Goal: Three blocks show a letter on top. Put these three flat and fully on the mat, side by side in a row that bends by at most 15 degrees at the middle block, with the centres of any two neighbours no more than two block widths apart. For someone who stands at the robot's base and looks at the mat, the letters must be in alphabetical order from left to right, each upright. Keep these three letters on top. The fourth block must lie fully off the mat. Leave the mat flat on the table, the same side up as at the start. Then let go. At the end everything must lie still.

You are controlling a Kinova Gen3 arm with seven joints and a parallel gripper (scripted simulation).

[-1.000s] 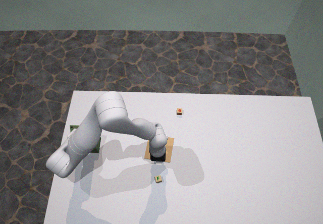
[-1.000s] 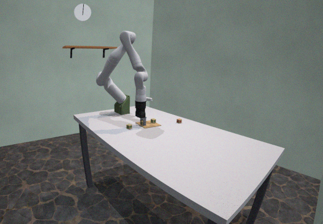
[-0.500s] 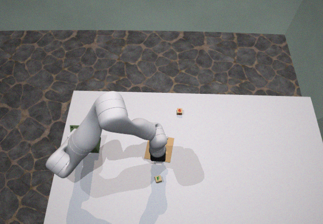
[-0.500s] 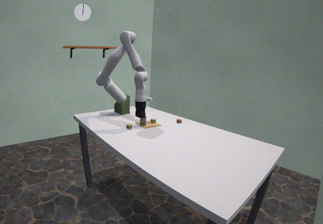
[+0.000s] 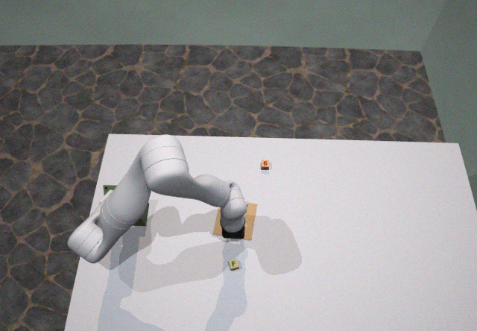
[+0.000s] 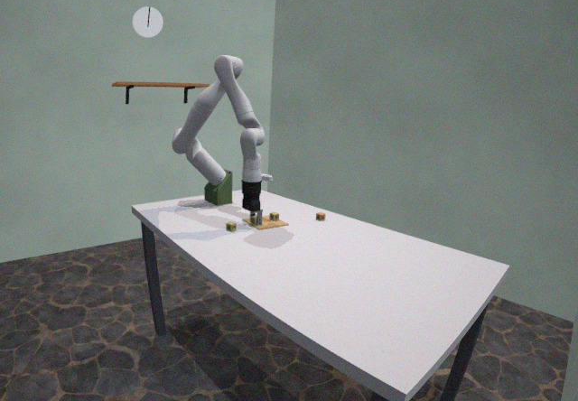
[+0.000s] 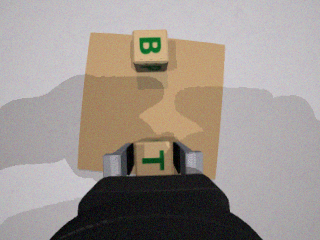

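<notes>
You see the mat [image 7: 114,107] as a flat, thin square of plain tan colour, like cardboard, lying on the smooth white table [image 5: 346,242]. All places below I give from this mat.

On the mat's far edge in the wrist view stands the B block [image 7: 151,50], a small cube of pale wood colour with a green letter on its top face. At the near edge of the mat sits the T block [image 7: 155,159], the same kind of cube with a green T on top. It lies between the two grey metal fingers of the gripper [image 7: 154,160]. The fingers stand apart, with a small gap showing on each side of the block, so they do not clamp it.

The F block [image 5: 233,264] rests off the mat, on the bare table a short way from the side where the gripper is, and it is turned a little. The fourth block [image 5: 264,164], with a red 6 on top, rests off the mat on the opposite side, well apart.

The arm [image 5: 162,173] is made of smooth, rounded white segments, and it ends in a black wrist part directly above the mat. Its base is a green wedge-shaped mount [image 6: 223,190] beyond the mat, at the table's edge.
</notes>
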